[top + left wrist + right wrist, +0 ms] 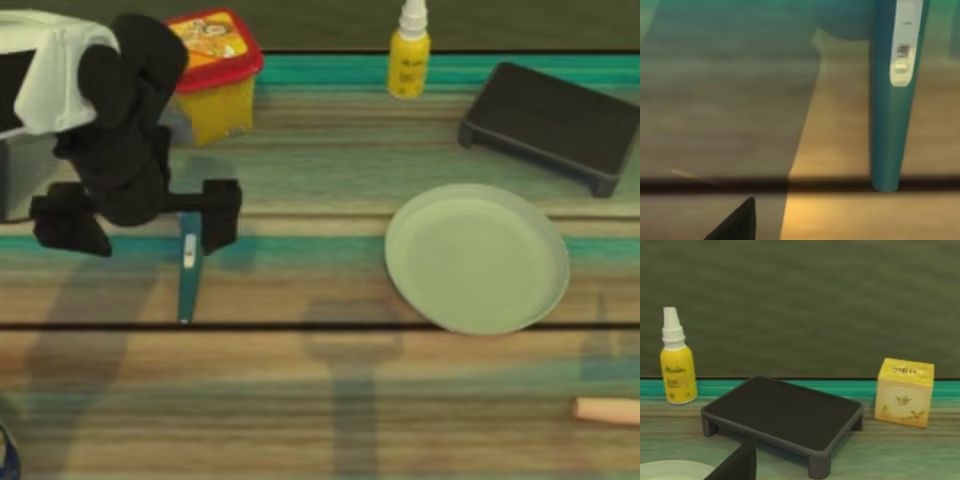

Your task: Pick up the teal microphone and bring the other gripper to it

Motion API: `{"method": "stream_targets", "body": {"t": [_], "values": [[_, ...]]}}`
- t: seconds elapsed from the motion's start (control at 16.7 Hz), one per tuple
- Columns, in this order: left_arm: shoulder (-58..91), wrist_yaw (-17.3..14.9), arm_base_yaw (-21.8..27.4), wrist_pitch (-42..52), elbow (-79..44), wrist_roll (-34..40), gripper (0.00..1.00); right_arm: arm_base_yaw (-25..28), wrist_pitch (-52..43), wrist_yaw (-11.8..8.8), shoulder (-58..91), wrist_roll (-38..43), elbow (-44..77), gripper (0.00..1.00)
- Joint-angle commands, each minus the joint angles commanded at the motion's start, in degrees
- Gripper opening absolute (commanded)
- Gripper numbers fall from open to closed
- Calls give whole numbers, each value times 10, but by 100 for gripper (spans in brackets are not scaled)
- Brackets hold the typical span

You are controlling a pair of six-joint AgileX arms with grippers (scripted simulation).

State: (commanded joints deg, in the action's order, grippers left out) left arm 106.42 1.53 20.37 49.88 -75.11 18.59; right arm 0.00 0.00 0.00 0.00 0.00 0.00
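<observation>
The teal microphone [187,280] lies on the table at the left, its slim handle running toward the front edge, with a small white mark on it. Its head end is hidden under my left gripper [150,228], which hangs open above it; the microphone lies just inside that gripper's right-hand finger. In the left wrist view the microphone [887,125] lies ahead on the wood, untouched, and one black fingertip [737,222] shows. My right arm, with the other gripper, is out of the top view; its own view shows one black fingertip [740,460] and nothing held.
A yellow tub with a red lid [215,75] stands behind the left arm. A yellow white-capped bottle [408,55] and a black stand [550,125] are at the back, a pale plate [478,258] at mid right. A small yellow box [904,392] shows in the right wrist view.
</observation>
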Motion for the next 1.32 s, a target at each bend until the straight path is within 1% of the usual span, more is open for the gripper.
{"method": "stream_targets", "body": {"t": [0.18,0.6,0.72,1.02,1.14,1.32], "values": [[36,2,7,22,-23,7,100,0,0,0,0,0,0,100],[41,1,4,12,-17,5,100,0,0,0,0,0,0,100],[63,1,4,-20,-4,4,100,0,0,0,0,0,0,100],[139,0,2,-150,40,0,100,0,0,0,0,0,0,100],[156,0,2,-170,50,0,100,0,0,0,0,0,0,100],[157,0,2,-172,50,0,100,0,0,0,0,0,0,100]]}}
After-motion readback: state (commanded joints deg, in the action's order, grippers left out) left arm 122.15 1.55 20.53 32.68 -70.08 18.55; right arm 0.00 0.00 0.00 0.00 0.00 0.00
